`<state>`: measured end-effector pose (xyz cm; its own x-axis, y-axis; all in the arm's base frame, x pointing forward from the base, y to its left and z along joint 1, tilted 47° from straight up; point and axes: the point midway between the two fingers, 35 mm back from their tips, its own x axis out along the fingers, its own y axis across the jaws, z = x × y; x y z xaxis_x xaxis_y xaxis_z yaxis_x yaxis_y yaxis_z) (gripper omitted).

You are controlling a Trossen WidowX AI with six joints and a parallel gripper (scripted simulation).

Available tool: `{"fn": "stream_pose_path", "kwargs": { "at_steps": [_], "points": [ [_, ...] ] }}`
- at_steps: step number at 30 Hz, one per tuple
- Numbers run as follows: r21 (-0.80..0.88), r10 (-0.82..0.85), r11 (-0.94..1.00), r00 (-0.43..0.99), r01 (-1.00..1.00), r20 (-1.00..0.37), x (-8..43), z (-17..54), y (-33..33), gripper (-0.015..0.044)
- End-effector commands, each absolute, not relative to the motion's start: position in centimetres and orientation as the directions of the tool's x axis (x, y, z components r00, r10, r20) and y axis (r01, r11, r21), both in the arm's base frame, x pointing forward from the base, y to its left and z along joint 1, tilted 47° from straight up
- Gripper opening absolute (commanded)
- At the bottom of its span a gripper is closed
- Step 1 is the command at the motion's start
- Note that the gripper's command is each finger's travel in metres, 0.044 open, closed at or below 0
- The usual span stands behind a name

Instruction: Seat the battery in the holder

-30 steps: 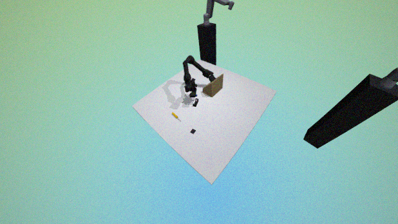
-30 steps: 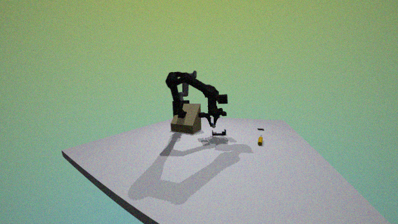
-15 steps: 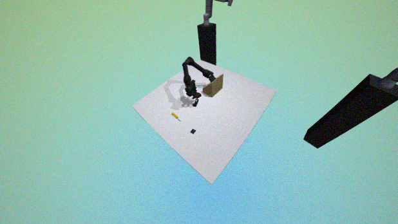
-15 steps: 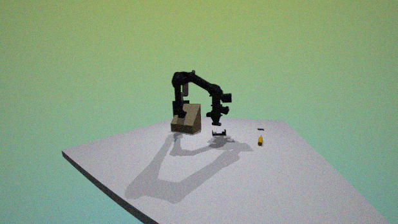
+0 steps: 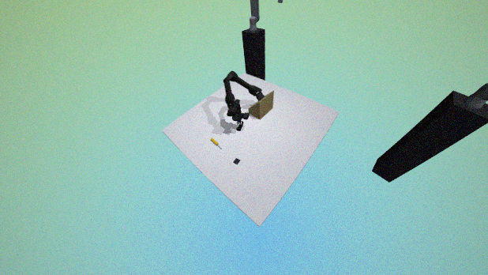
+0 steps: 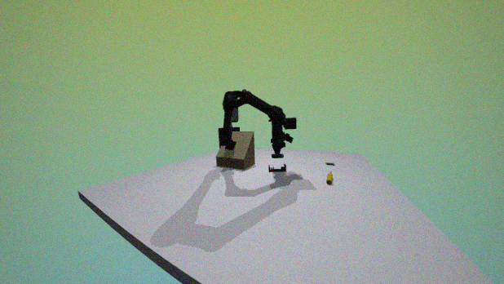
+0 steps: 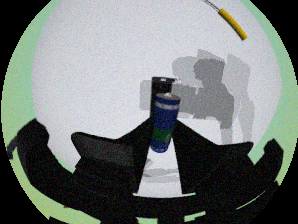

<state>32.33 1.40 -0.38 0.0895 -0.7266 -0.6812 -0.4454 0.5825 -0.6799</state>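
Pale grey-white square table top [image 5: 276,166], thin dark edge visible along the near side in the exterior view. Surround is a featureless gradient: yellow-green above, turning teal and blue lower down. No walls or windows discernible. Two black box-shaped pedestals carrying grey robot arms stand beyond the slab. Light casts soft grey shadows [image 6: 228,212] across the surface.
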Motion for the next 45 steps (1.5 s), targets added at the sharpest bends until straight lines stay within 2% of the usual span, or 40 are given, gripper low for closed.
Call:
{"fn": "stream_pose_path", "kwargs": {
  "at_steps": [1,24,45],
  "points": [
    [-0.672,-0.725,0.574,0.091,-0.469,-0.683,32.4,-0.4,1.5,0.0081],
    [-0.662,-0.599,0.589,0.299,-0.464,-0.743,33.2,-3.3,-1.2,0.0081],
    [-0.649,-0.531,0.6,0.374,-0.467,-0.76,33.0,-4.1,-1.9,0.0081]
  ]
}}
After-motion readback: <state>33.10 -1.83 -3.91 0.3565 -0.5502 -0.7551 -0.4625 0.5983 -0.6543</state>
